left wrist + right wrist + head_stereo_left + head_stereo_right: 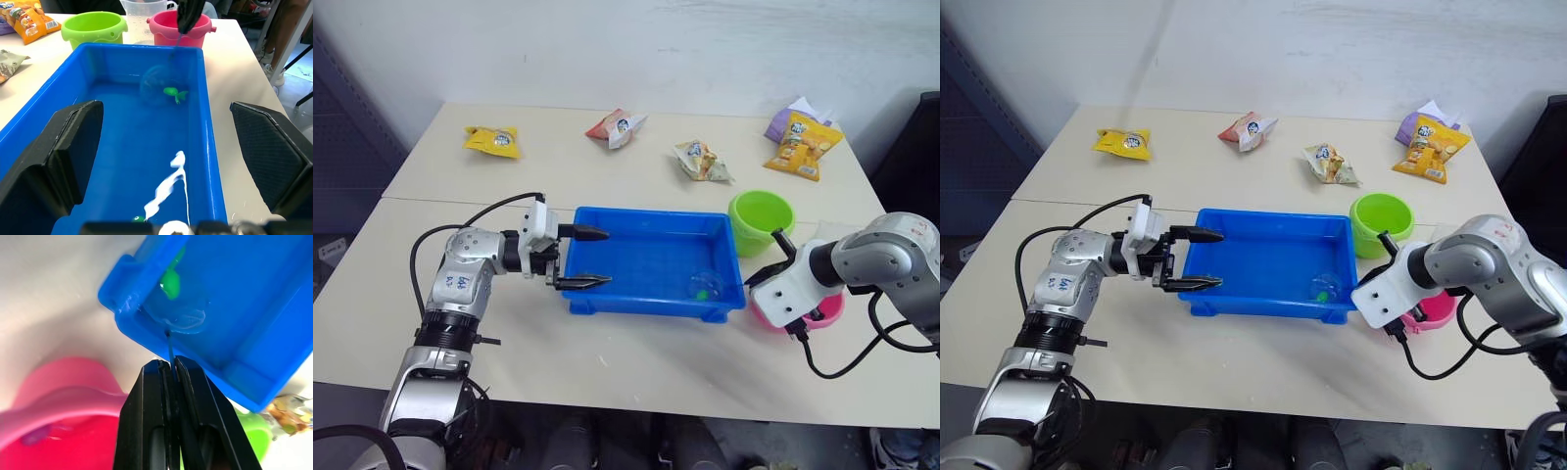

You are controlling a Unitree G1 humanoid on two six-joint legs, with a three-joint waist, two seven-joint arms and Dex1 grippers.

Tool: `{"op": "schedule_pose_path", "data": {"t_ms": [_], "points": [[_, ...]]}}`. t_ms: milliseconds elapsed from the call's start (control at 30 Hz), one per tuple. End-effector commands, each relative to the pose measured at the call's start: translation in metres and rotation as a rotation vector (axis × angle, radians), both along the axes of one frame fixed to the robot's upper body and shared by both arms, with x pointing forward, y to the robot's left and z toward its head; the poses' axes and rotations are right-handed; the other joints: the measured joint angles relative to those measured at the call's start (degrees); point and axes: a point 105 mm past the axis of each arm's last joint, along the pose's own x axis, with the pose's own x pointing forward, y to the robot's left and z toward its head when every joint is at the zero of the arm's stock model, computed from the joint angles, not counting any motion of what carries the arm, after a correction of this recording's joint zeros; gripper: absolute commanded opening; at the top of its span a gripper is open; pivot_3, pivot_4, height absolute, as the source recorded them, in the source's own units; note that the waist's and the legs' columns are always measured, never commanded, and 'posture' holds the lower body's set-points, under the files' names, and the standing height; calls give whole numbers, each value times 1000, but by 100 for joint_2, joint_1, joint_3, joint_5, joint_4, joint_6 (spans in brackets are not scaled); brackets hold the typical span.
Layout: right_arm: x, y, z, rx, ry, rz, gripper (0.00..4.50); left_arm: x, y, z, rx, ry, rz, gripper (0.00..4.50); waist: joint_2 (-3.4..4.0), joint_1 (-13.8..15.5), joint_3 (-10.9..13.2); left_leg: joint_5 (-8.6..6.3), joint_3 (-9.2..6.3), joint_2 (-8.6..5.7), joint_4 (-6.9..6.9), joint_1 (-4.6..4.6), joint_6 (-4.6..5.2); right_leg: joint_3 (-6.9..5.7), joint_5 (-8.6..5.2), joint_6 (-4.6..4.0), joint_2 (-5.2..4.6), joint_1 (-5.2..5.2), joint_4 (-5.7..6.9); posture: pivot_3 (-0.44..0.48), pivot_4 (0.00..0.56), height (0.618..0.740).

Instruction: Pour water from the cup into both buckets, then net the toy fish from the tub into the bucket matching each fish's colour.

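Net (180, 317) in right gripper (168, 369), tub-ward.

tub (636, 257): on the table (607, 362), at its middle
buckets: one (762, 221) touches the tub's far right corner; the other (822, 311) sits nearer, to the tub's right
cup (143, 11): behind and between the buckets
net (159, 88): hoop inside the tub, right end
fish (174, 92): in the tub, at the hoop
snack bags (703, 160): in a row along the far edge
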Motion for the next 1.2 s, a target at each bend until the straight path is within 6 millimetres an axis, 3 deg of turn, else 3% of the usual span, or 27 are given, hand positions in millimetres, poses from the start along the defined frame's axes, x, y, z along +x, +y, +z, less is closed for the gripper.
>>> {"op": "schedule_pose_path", "data": {"t_ms": [33, 300, 633, 1000, 1200], "points": [[-1, 6, 6, 131, 22, -68, 0, -3, 1, 8, -11, -37, -3, 4459, 0, 0, 0, 0, 0, 0, 0, 0, 0, 0, 0, 0, 0, 0, 0, 0, 150, 738], [11, 13, 16, 488, 42, -270, 0, -5, 4, 6, -9, -33, 10, 4459, 0, -5, 0, 0, -3, 0, 1, 1, -1, -1, 0, 0, 0, 0, 2, 0, 150, 738], [1, 15, 17, 792, 46, -373, 0, -4, 7, 13, -56, -34, 44, 4459, 0, 2, 0, 0, -6, -1, -1, -3, 0, -4, 0, 0, 0, 1, 2, 0, 150, 738], [-16, -20, 28, 911, -198, -426, 0, -5, 10, 22, -126, -29, 79, 4459, 0, 10, 0, -1, -6, -2, -6, -1, 1, -3, 0, 1, 1, 3, 1, 0, 150, 738], [-10, -56, 37, 775, -460, -405, 0, -5, 9, 22, -127, -27, 76, 4459, 0, 9, 0, -1, -2, -4, -5, 2, 1, 1, 1, 1, 1, 4, -2, 0, 150, 738]]}}
